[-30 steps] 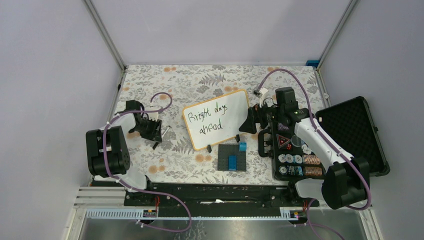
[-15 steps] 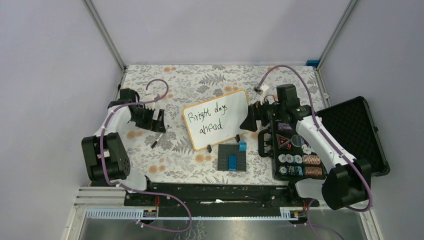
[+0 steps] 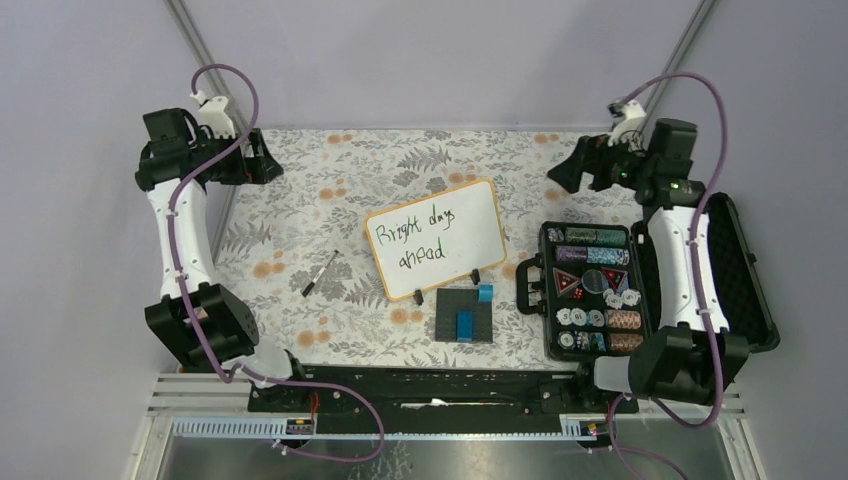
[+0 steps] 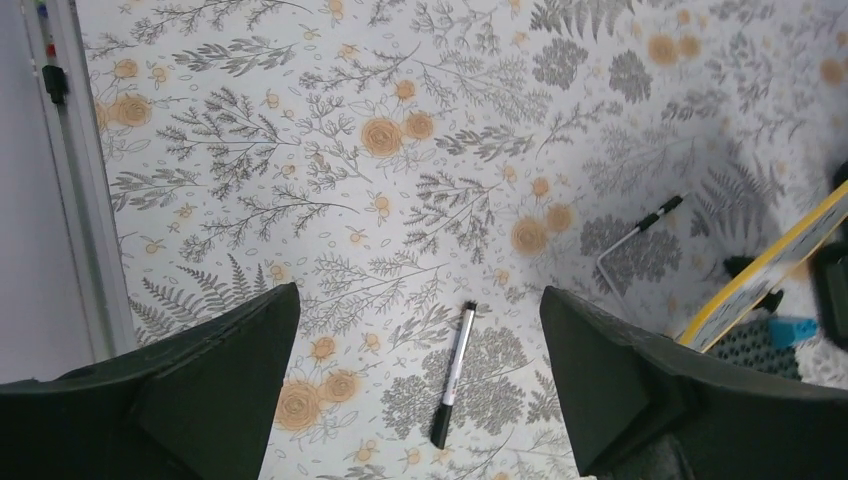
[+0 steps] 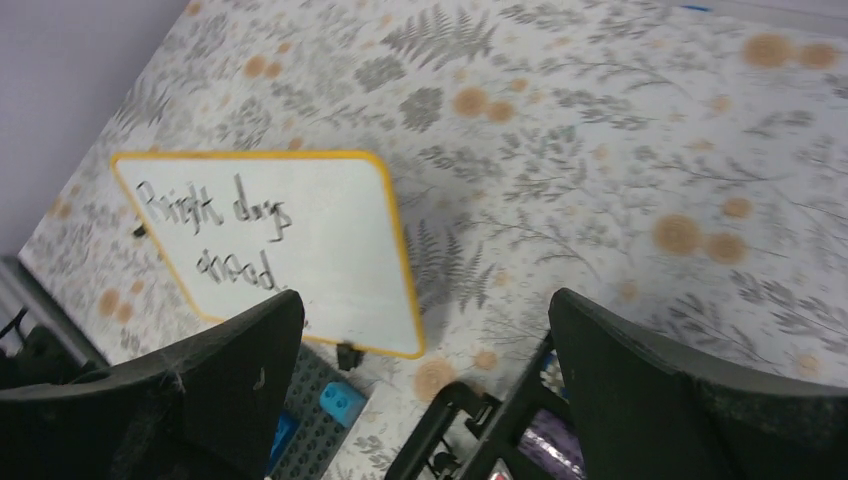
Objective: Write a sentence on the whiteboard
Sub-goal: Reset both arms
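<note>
The whiteboard [image 3: 436, 238] sat near the middle of the floral bench [image 3: 300, 210], turned so its long edge rose toward 2 o'clock. The sentence [image 3: 425, 235] ran across it in two dark handwritten lines ("Bright days" above "ahead").

The left fingers [image 3: 262, 160] hung over the bench's 10 o'clock corner, spread wide with nothing between them. The left wrist view showed cloth and a black marker [image 4: 452, 375] below the gap. That marker lay loose on the bench at about 8 o'clock from the board, apart from it.

The right fingers [image 3: 568, 170] hovered near the 2 o'clock corner, also wide apart and empty, well away from the board.

A dark grey brick plate [image 3: 465, 316] carrying blue bricks [image 3: 485, 293] lay just beside the board's lower edge at 5 o'clock. An open black case [image 3: 735, 270] of poker chips lay at 4 o'clock.
</note>
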Robot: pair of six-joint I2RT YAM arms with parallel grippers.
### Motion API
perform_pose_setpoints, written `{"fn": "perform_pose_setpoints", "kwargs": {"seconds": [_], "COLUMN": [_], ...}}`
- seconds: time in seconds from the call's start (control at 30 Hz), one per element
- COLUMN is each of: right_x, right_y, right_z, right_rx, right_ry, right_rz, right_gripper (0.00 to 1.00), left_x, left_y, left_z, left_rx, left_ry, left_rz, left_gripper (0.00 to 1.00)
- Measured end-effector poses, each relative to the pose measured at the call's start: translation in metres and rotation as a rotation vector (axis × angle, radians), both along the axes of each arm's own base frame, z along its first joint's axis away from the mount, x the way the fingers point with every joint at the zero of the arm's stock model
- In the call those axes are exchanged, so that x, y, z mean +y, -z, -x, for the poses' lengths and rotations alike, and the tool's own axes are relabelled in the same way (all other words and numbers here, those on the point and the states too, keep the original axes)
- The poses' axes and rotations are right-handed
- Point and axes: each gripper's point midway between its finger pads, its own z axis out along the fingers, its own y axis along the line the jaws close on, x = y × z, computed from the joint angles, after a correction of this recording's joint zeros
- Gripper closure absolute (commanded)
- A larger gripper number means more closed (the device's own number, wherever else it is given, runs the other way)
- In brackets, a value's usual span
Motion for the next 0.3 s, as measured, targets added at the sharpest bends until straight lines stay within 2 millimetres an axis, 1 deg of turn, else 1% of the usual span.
{"fn": "perform_pose_setpoints", "kwargs": {"seconds": [0.07,0.13,0.23,0.3], "right_x": [-0.023,-0.041,-0.055,-0.06], "right_y": [-0.004,-0.005,-0.004,-0.002], "right_z": [-0.007,-0.013,-0.019,-0.022], "right_rx": [-0.005,-0.004,0.003,0.008], "right_ry": [0.064,0.11,0.145,0.156], "right_rz": [-0.003,-0.004,-0.008,-0.009], "right_gripper": [0.0,0.0,0.0,0.0], "left_x": [0.006,0.007,0.006,0.006], "left_y": [-0.004,-0.005,-0.005,-0.004], "left_z": [0.0,-0.002,-0.003,-0.002], "left_rx": [-0.007,-0.013,-0.018,-0.021], "left_ry": [-0.037,-0.054,-0.071,-0.081], "left_rz": [0.018,0.031,0.046,0.053], "left_gripper": [0.01,0.01,0.01,0.01]}}
